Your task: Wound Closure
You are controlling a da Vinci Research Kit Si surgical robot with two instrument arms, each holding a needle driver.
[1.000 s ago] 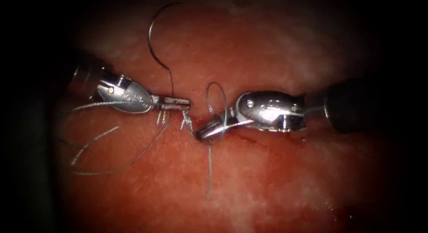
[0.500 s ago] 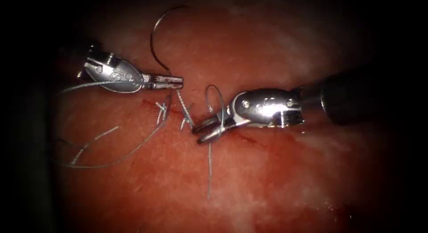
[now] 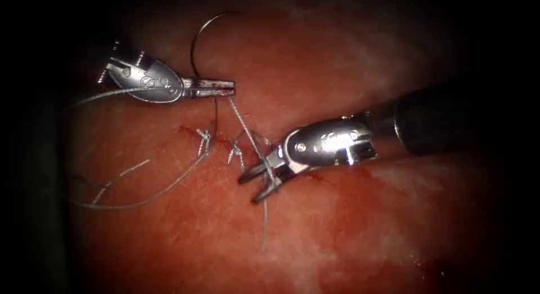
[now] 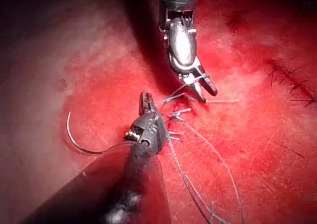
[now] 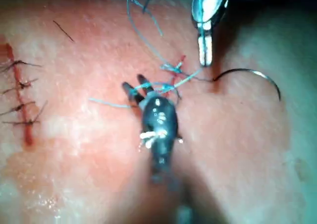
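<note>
older stitched cut [image 5: 20, 92] | dark stitches [image 4: 292, 83] across it | closed

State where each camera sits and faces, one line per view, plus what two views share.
Endoscope: above and in front of the tissue, facing the cut; left tool shut on thread, right tool open, holding nothing.
Left wrist: on the left arm, looking along its shaft at its own jaws.
Right wrist: likewise on the right arm.
Shared: both wrist views show the needle lying on the tissue.
</note>
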